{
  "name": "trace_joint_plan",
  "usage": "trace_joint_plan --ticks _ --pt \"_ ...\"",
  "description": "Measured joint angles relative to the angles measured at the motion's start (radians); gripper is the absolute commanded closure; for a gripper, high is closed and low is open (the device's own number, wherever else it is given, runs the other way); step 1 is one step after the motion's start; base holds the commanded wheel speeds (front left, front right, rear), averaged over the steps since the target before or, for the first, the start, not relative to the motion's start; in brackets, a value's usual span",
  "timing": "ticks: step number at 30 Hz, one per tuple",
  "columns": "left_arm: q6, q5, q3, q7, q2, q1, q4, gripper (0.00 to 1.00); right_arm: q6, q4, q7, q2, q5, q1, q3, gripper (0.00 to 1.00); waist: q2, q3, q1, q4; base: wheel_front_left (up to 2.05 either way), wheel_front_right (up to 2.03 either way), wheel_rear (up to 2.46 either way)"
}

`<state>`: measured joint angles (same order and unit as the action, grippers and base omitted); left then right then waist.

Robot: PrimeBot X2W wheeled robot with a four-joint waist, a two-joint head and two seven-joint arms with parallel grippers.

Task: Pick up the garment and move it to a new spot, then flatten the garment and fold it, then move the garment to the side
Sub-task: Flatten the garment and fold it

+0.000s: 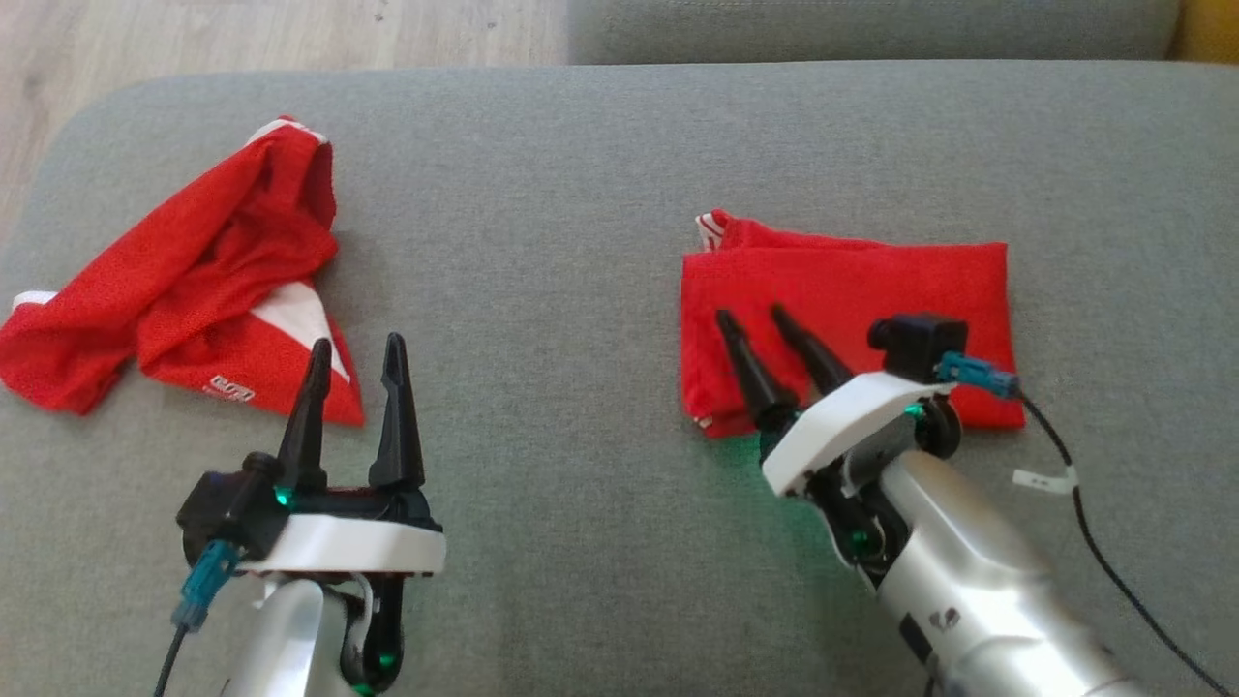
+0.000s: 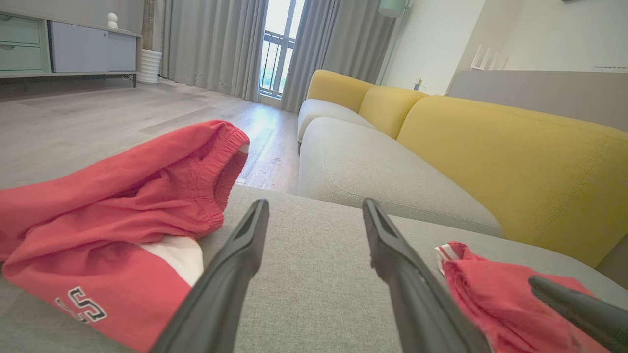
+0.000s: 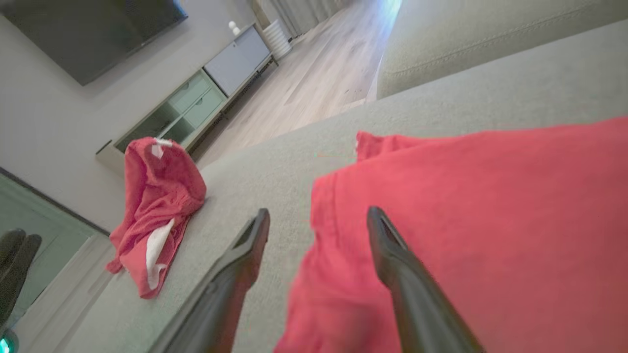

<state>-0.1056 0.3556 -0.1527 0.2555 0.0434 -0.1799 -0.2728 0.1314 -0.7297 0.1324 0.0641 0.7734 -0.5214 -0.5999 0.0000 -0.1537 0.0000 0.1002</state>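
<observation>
The folded red garment (image 1: 852, 319) lies flat as a rectangle on the right of the grey cushion (image 1: 581, 194). It also appears in the right wrist view (image 3: 490, 220) and the left wrist view (image 2: 485, 294). My right gripper (image 1: 751, 313) stands open just over its left part, both fingers above the cloth, holding nothing. A crumpled red and white garment (image 1: 184, 290) (image 2: 122, 196) (image 3: 157, 196) lies at the left. My left gripper (image 1: 355, 348) (image 2: 315, 206) is open and empty, just right of that heap.
The cushion's far edge meets wooden floor (image 1: 194, 39) at the upper left. Beyond it stands a sofa with a grey seat (image 2: 373, 171) and yellow back (image 2: 490, 147). A black cable (image 1: 1084, 513) trails from my right wrist over the cushion.
</observation>
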Motion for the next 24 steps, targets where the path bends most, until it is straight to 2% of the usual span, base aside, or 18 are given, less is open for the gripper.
trace_joint_plan --ticks 5,9,13,15,16,18,21,24 --pt "0.0 0.007 0.001 0.0 0.0 0.0 0.0 0.0 0.0 -0.058 0.063 0.0 0.013 -0.062 0.024 0.0 0.0 0.0 0.0 -0.023 0.0 0.0 0.0" --pt "0.0 0.007 0.0 0.0 0.0 -0.001 0.017 0.0 0.0 -0.132 0.098 0.001 -0.103 -0.116 0.12 0.0 0.0 -0.002 0.0 -0.047 0.0 0.0 0.0" --pt "0.0 0.007 0.0 0.0 0.0 -0.007 0.041 0.0 0.0 -0.13 0.115 0.03 -0.175 -0.12 0.224 0.0 0.0 -0.006 0.0 -0.067 0.0 0.0 0.0" --pt "0.0 0.007 0.0 0.0 0.0 -0.008 0.055 0.0 0.0 -0.103 0.116 0.065 -0.219 -0.111 0.271 0.0 0.0 -0.007 0.0 -0.077 0.0 0.0 0.0" --pt "0.0 0.007 0.0 0.0 0.0 -0.008 0.064 0.0 0.0 -0.052 0.116 0.099 -0.275 -0.083 0.338 0.0 0.0 -0.008 0.0 -0.086 0.0 0.0 0.0" --pt "0.0 0.007 -0.001 0.0 0.0 -0.008 0.075 0.0 0.0 0.01 0.119 0.119 -0.343 -0.043 0.407 0.0 0.0 -0.01 0.0 -0.094 0.0 0.0 0.0" --pt "0.0 0.007 0.0 0.0 0.0 -0.008 0.085 0.0 0.0 0.074 0.119 0.118 -0.413 0.009 0.47 0.0 0.0 -0.012 0.0 -0.103 0.0 0.0 0.0" --pt "0.0 0.007 -0.003 0.0 0.0 -0.008 0.086 0.0 0.0 0.163 0.119 0.084 -0.504 0.096 0.545 0.0 0.0 -0.014 0.0 -0.114 0.0 0.0 0.0"
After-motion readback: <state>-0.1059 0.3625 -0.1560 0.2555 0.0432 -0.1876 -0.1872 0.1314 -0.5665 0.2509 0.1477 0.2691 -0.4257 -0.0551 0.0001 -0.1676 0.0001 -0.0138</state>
